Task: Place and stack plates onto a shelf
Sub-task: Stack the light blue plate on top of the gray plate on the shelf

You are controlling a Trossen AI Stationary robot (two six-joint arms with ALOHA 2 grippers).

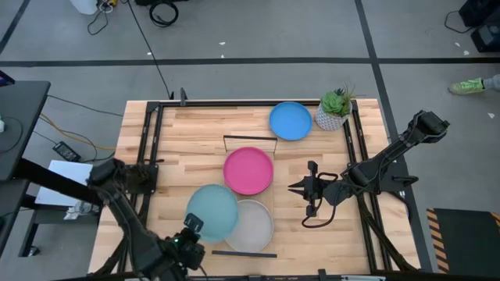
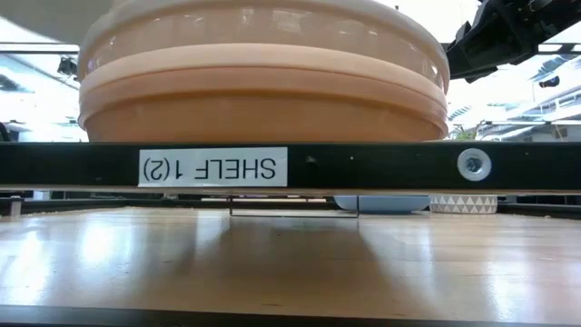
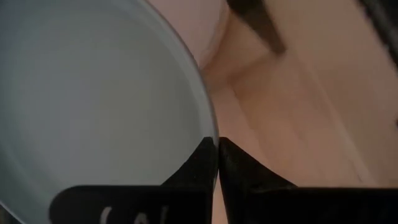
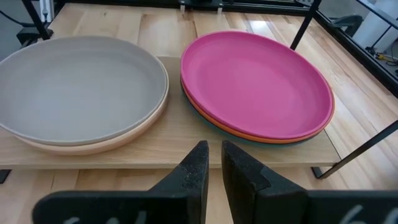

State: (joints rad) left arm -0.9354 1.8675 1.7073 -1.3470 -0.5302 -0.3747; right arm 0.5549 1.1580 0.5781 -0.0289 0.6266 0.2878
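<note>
Aqua plate (image 1: pixel 212 212) is pinched by its rim in the left gripper (image 1: pixel 190 231), hanging over the near stack's grey plate (image 1: pixel 251 225) on the shelf (image 1: pixel 250 201).

High view: aqua sits off-centre from the grey toward the left arm, overlapping it. My take: shift it sideways until the rims line up, lower flat, then release. Right gripper (image 1: pixel 308 190) waits just beside the pink plate (image 1: pixel 248 170), off the shelf edge. Blue plate (image 1: pixel 291 121) lies on the table well beyond the jaws, next to a potted plant (image 1: pixel 335 109). Shelf board mostly covered by plates.

Low view: a cream-to-tan stack (image 2: pixel 263 68) fills the frame above the shelf rail (image 2: pixel 290 167); can't tell whether aqua touches it. Blue plate only a sliver under the rail.

Left wrist: fingertips (image 3: pixel 208 163) pressed nearly together on the aqua rim; plate blocks most of what's below, so clearance is unreadable.

Right wrist: jaws slightly apart, holding nothing. Pink tops orange and a dark plate, edges only. Grey tops a cream one.
</note>
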